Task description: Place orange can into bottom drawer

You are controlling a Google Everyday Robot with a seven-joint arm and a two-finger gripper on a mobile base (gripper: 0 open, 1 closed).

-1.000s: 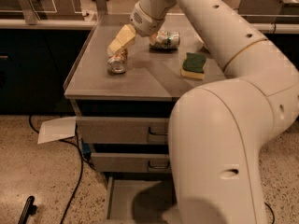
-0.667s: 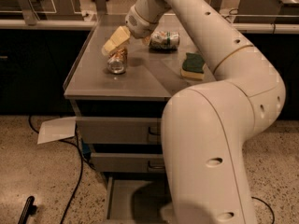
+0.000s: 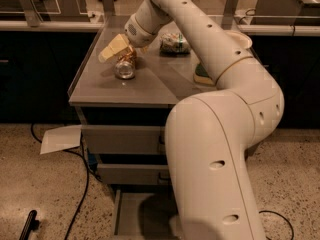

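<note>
**Grasp stage.** The end effector [image 3: 119, 54] stood over the far-left part of the desk [image 3: 150, 89], directly upon the orange can [image 3: 125, 67]. The can rested tilted on the desk top, with one silver end turned toward the near side. The end effector's tan tip overlapped the can's upper, far part, so contact seemed likely. It was spread around the can, not yet clamped on it.

The green-and-silver can [image 3: 175, 43] lay apart to the right. A green sponge [image 3: 201, 75] lay farther right, partly behind the arm. The bottom drawer [image 3: 131, 215] stood pulled out at the near foot of the cabinet, partly hidden by the robot's body.

For a sound grasp, the can should be taken squarely across its body rather than near an end. Closure should be confirmed before lifting, since a tilted can may roll or slip out. The lift should then clear the near desk edge before any descent toward the drawer.
</note>
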